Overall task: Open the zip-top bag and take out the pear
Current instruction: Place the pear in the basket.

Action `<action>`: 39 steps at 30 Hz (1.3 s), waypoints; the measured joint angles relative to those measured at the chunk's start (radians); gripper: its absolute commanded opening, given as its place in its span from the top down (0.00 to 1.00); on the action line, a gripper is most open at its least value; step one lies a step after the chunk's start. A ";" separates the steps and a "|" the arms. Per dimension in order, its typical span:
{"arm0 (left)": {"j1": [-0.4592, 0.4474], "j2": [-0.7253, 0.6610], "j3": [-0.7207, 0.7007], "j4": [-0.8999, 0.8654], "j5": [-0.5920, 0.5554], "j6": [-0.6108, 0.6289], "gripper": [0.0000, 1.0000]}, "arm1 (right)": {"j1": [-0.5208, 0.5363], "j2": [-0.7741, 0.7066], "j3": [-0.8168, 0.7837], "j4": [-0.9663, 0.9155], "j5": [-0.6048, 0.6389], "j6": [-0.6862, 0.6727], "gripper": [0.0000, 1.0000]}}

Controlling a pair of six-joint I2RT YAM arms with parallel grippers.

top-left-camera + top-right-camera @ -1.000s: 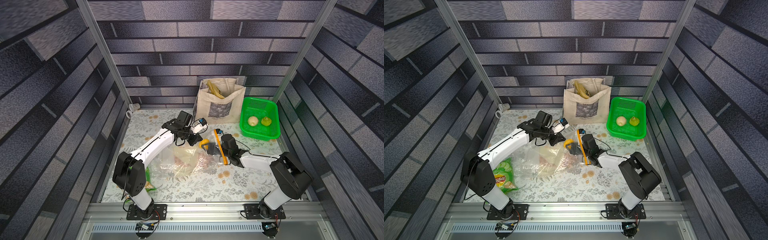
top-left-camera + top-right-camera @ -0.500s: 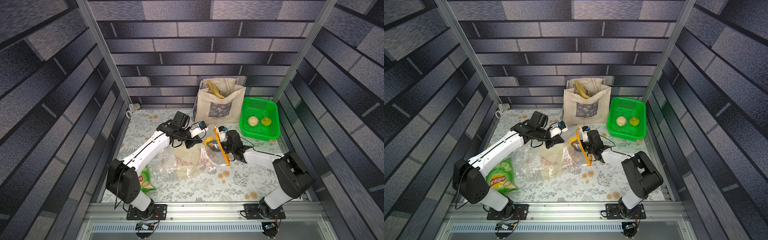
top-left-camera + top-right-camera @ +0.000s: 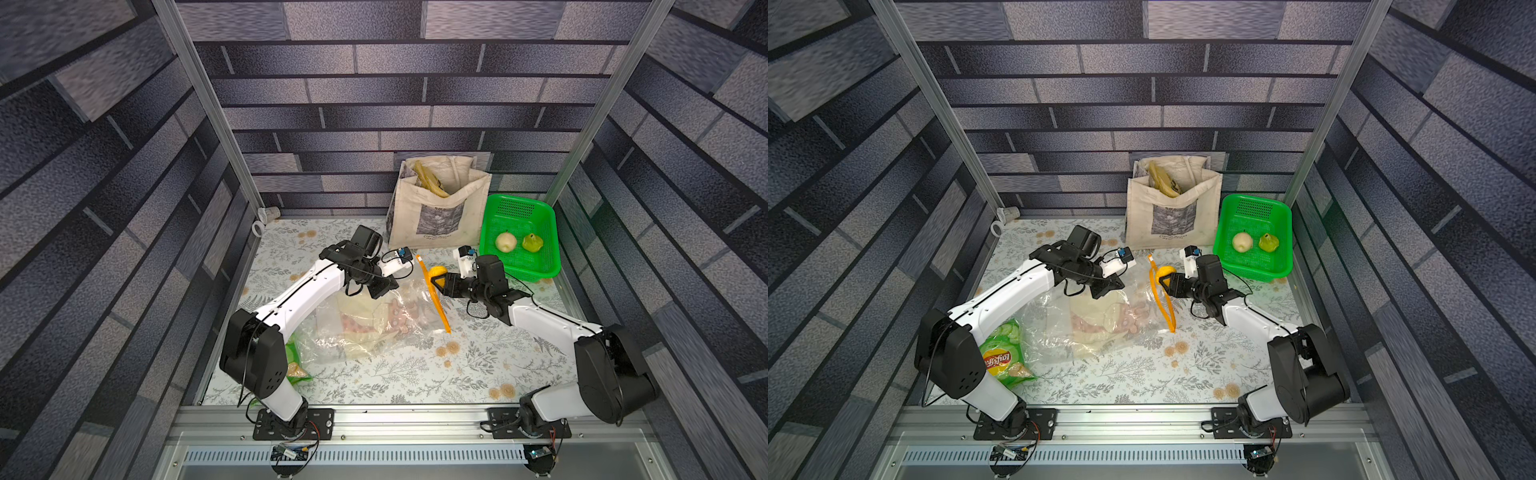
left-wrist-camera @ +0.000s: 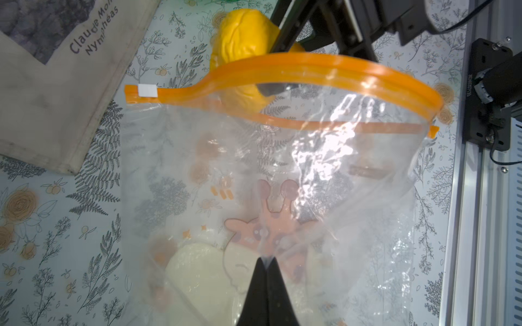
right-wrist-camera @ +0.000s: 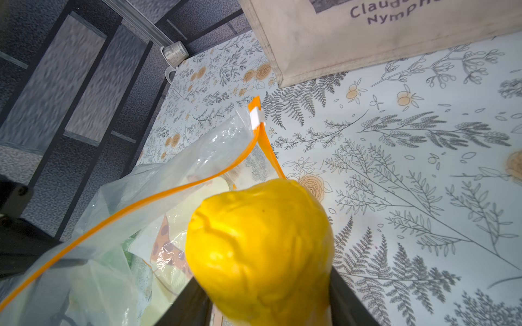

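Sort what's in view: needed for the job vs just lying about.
Job:
zip-top bag, mouth open, pinched by the left gripper
yellow pear, at the bag's mouth, in the right gripper

Lying about:
cloth tote bag
green basket holding two fruits
green crisp packet
cup in the far corner

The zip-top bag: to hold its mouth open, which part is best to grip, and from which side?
Probably the upper orange zip strip of the zip-top bag, from the mouth side: it arches stiffly clear of the lower strip, unlike the slack film.
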 measured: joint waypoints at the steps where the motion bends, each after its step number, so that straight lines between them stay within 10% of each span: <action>1: 0.018 0.013 0.010 0.004 -0.008 -0.018 1.00 | -0.019 -0.020 -0.012 -0.004 0.000 0.001 0.42; 13: 0.043 0.026 0.017 0.027 -0.086 -0.088 1.00 | -0.242 -0.184 0.009 -0.145 0.180 -0.004 0.41; 39: -0.032 0.026 0.020 0.015 -0.138 -0.088 1.00 | -0.433 0.449 0.690 -0.472 0.578 0.085 0.41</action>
